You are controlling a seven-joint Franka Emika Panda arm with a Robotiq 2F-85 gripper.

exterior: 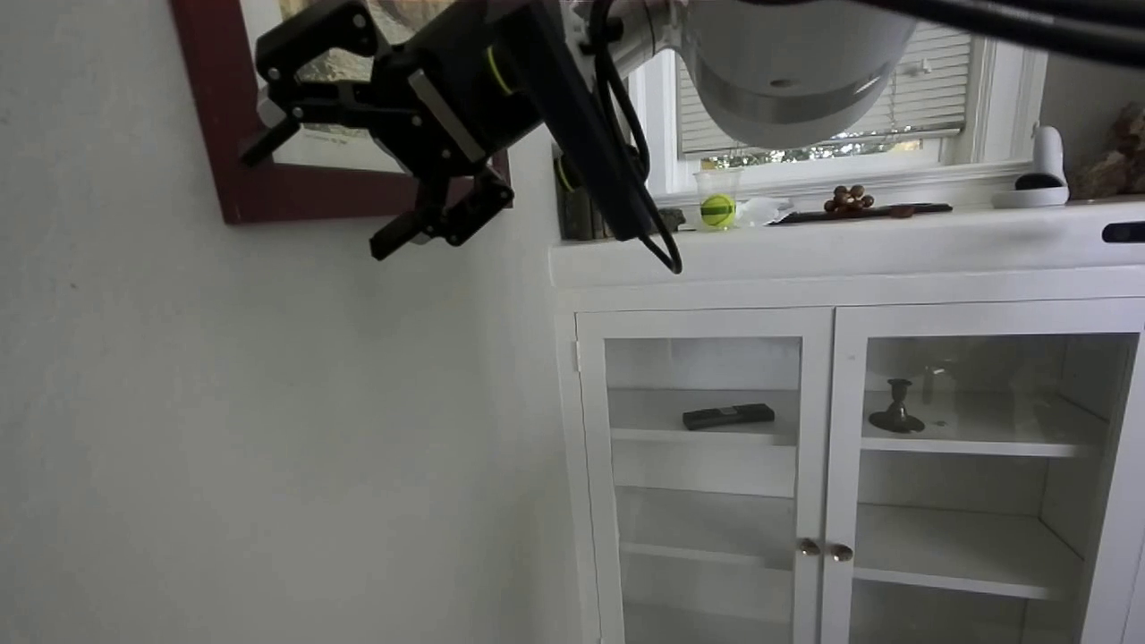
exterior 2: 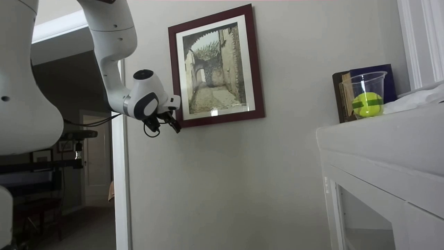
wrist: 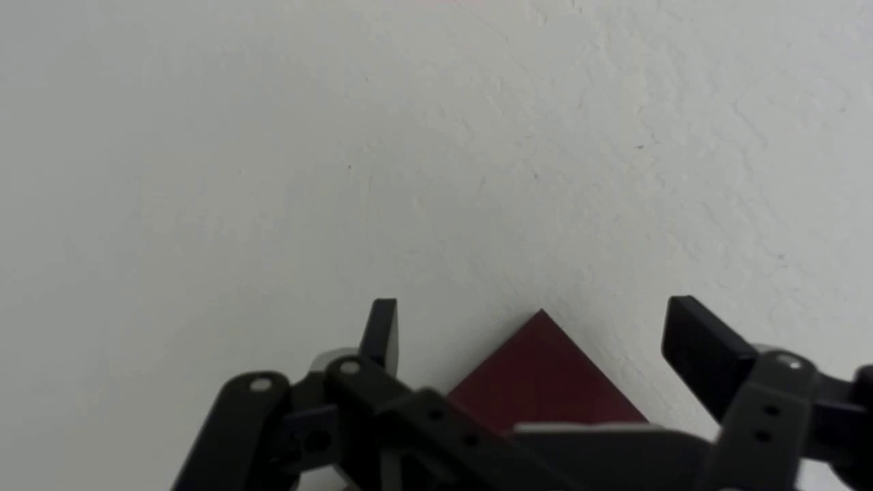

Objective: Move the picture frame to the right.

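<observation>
The picture frame (exterior 2: pixel 215 69) hangs on the pale wall. It has dark reddish-brown wood, a white mat and an artwork of a stone archway. It looks tilted in this exterior view, its right side higher. An exterior view shows only its lower part, with the reddish-brown left rail (exterior: pixel 204 107). My gripper (exterior: pixel 331 190) is open and empty. It is at the frame's lower left corner in an exterior view (exterior 2: pixel 173 126). In the wrist view a frame corner (wrist: pixel 539 382) points up between the two spread fingers (wrist: pixel 542 341), apart from both. Contact with the frame cannot be told.
A white cabinet (exterior: pixel 698 286) with glass doors stands beside the wall. On its top are a clear cup with a yellow-green ball (exterior 2: pixel 367 104), books (exterior 2: pixel 390 83) and small items. A window with blinds (exterior: pixel 930 89) is behind. A doorway (exterior 2: pixel 121 173) is left of the frame.
</observation>
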